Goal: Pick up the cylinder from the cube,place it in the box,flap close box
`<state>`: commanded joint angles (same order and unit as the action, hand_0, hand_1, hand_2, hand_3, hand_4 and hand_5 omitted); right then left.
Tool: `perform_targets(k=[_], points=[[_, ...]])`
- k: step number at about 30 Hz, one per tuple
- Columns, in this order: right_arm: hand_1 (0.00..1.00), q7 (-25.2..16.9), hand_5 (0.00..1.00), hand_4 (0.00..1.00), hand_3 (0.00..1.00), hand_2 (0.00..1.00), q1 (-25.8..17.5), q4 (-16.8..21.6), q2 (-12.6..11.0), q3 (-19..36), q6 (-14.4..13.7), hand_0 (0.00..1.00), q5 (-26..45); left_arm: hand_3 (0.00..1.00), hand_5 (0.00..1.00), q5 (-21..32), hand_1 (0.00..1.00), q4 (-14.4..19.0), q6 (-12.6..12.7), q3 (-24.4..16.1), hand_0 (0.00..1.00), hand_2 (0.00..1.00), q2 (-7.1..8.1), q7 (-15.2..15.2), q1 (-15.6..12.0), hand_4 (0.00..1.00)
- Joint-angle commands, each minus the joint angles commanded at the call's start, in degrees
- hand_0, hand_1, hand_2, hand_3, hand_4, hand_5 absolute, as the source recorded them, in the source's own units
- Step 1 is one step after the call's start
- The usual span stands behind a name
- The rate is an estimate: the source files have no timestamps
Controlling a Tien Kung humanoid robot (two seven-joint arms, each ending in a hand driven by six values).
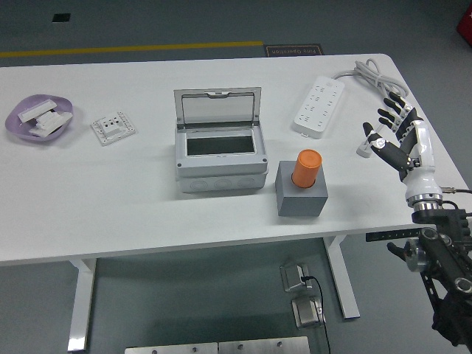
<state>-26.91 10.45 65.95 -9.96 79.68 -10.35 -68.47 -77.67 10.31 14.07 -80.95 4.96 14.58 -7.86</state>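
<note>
**Cylinder sitting on cube, box open, right hand spread at table's right edge**

Far left on the white table (147,214): a purple dish (22,129) is holding white parts. Just right of it, a small white socket plate (113,127) is lying flat. Center: the grey box (220,158) is standing w/ its lid (217,105) flipped up at the back, inside showing dark. Just beside the box's right front corner, the grey cube (302,199) is sitting close to it w/o clearly touching, and the orange cylinder (307,168) is standing upright on top of the cube. Behind that, toward the far right, a white power strip (318,107) is lying at an angle, its cable (369,74) looping near the table's far corner. At the right edge, the right hand (398,140) is hovering w/ fingers spread wide, holding nothing, well apart from the cylinder.
</note>
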Motion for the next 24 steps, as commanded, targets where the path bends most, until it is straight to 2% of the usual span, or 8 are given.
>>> perform_targets(k=[5, 6, 7, 12, 13, 18, 19, 24], points=[[0.800, -0.2, 0.061, 0.778, 0.838, 0.856, 0.7, 0.1, 0.1, -0.9, -0.2, 0.809, 0.0, 0.609, 0.248, -1.2, 0.645, 0.0, -0.1, -0.8, 0.631, 0.605, -0.21, 0.0, -0.1, 0.658], [0.800, -0.3, 0.061, 0.778, 0.838, 0.856, 0.7, 0.1, 0.2, -1.2, -0.2, 0.809, 0.1, 0.609, 0.248, -1.0, 0.645, 0.0, -0.1, -0.5, 0.631, 0.605, -0.14, -0.1, -0.1, 0.658], [0.824, -0.3, 0.050, 0.810, 0.881, 0.904, 0.7, 0.0, 0.2, -1.5, -0.2, 0.826, 0.2, 0.610, 0.248, -0.8, 0.645, 0.0, 0.0, -0.3, 0.631, 0.605, -0.07, -0.2, 0.0, 0.659], [0.824, -0.6, 0.050, 0.810, 0.881, 0.904, 0.6, 0.1, 0.3, -2.3, 0.2, 0.826, 0.8, 0.610, 0.248, 0.3, 0.645, 0.0, -0.1, 1.3, 0.631, 0.605, -0.19, -0.4, 0.2, 0.659], [0.880, -0.7, 0.132, 0.904, 0.940, 0.958, 0.4, 0.2, 0.4, -2.3, 0.3, 0.842, 1.0, 0.610, 0.249, 0.4, 0.645, 0.0, -0.1, 1.6, 0.631, 0.606, -0.26, -0.4, 0.2, 0.660], [0.880, -1.0, 0.132, 0.904, 0.940, 0.958, -0.5, 0.4, 0.7, -1.8, 0.8, 0.842, 1.7, 0.610, 0.249, 1.2, 0.645, 0.0, 0.0, 2.5, 0.631, 0.606, -0.24, -0.6, 0.8, 0.660], [0.888, -1.1, 0.246, 0.949, 0.948, 0.960, -0.7, 0.4, 0.7, -1.8, 0.9, 0.845, 1.8, 0.610, 0.250, 1.3, 0.645, 0.0, 0.0, 2.7, 0.631, 0.606, -0.17, -0.7, 0.9, 0.660], [0.888, -1.0, 0.246, 0.949, 0.948, 0.960, -1.5, 0.7, 0.1, -1.0, 1.2, 0.845, 2.3, 0.610, 0.250, 0.0, 0.645, 0.0, -0.1, 1.6, 0.631, 0.606, 0.00, -0.3, 1.2, 0.660]])
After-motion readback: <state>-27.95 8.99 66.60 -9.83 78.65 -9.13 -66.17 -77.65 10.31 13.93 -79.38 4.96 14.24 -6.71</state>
